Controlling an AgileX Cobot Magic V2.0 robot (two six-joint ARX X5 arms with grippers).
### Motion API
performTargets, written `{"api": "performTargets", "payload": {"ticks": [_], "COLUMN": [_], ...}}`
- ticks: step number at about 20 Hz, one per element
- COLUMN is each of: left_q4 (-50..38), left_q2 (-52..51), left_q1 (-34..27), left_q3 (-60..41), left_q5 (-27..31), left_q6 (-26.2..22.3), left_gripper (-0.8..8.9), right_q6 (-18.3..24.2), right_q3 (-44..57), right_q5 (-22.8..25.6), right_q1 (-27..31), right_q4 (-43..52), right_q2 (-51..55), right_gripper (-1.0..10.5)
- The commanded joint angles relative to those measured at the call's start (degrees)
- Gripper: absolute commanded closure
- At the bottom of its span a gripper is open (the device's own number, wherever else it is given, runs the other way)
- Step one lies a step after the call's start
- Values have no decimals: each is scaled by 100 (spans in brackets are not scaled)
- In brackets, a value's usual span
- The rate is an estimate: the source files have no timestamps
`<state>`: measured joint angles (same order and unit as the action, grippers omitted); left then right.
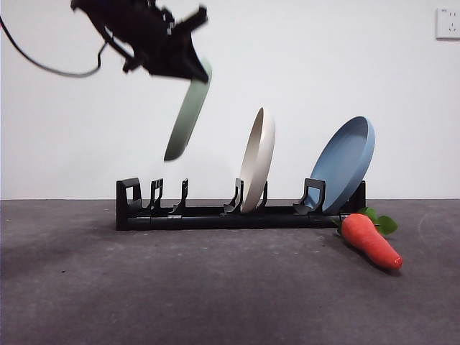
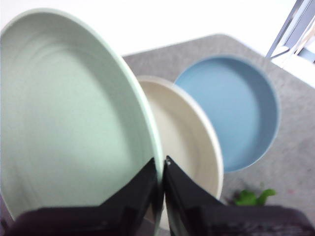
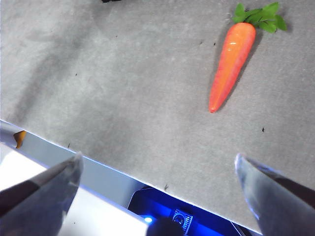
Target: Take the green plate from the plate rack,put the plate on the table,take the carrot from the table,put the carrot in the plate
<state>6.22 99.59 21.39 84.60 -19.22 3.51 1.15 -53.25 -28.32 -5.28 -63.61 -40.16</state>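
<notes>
The green plate (image 1: 186, 115) hangs tilted in the air above the left end of the plate rack (image 1: 215, 212), clear of its slots. My left gripper (image 1: 192, 68) is shut on the plate's upper rim; in the left wrist view its jaws (image 2: 162, 167) pinch the green plate (image 2: 64, 108) by the edge. The carrot (image 1: 369, 241) lies on the table (image 1: 180, 287) just right of the rack, leaves toward the rack. My right gripper (image 3: 157, 167) hovers open above the table near its front edge, with the carrot (image 3: 231, 64) some way ahead of it.
A cream plate (image 1: 257, 159) stands in the rack's middle slot and a blue plate (image 1: 345, 164) leans at its right end. Both also show behind the green plate: cream plate (image 2: 192, 142), blue plate (image 2: 231, 108). A wall socket (image 1: 447, 23) is at the top right.
</notes>
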Motion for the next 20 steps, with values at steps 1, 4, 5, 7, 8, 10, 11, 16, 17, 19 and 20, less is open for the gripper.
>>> {"api": "performTargets", "payload": {"ticks": [1, 4, 5, 7, 8, 10, 11, 16, 17, 19, 20], "left_q4": [369, 1231, 1587, 2369, 2702, 3254, 3528, 4308, 4225, 4002, 3779], "left_q2": [-170, -748, -970, -1460, -1681, -2006, -2090, -1853, -1812, -1749, -1720], "left_q1": [7, 168, 271, 619, 859, 1423, 1725, 3095, 3268, 3541, 3641], "left_q3": [160, 214, 214, 214, 214, 214, 214, -37, -210, -710, -1040], "left_q5": [-197, -271, -168, 350, 750, 1491, 1775, 2887, 3069, 3418, 3515], "left_q6": [-22, -490, -719, -1320, -1604, -1937, -2020, -2232, -2218, -2138, -2131], "left_gripper": [820, 820, 820, 819, 819, 819, 819, 819, 819, 819, 819], "right_q6": [26, 26, 26, 26, 28, 26, 26, 26, 26, 28, 26], "right_q3": [-17, -15, -17, -15, -17, -17, -15, -17, -17, -17, -17], "right_q5": [13, 15, 13, 13, 13, 13, 13, 13, 13, 13, 11], "right_q1": [-9, -9, -9, -9, -9, -9, -9, -9, -9, -9, -9], "right_q4": [11, 13, 13, 13, 15, 15, 15, 15, 15, 15, 15], "right_q2": [4, 2, 2, 2, 2, 2, 2, 2, 2, 4, 4], "right_gripper": [381, 381, 381, 381, 381, 381, 381, 381, 381, 381, 381]}}
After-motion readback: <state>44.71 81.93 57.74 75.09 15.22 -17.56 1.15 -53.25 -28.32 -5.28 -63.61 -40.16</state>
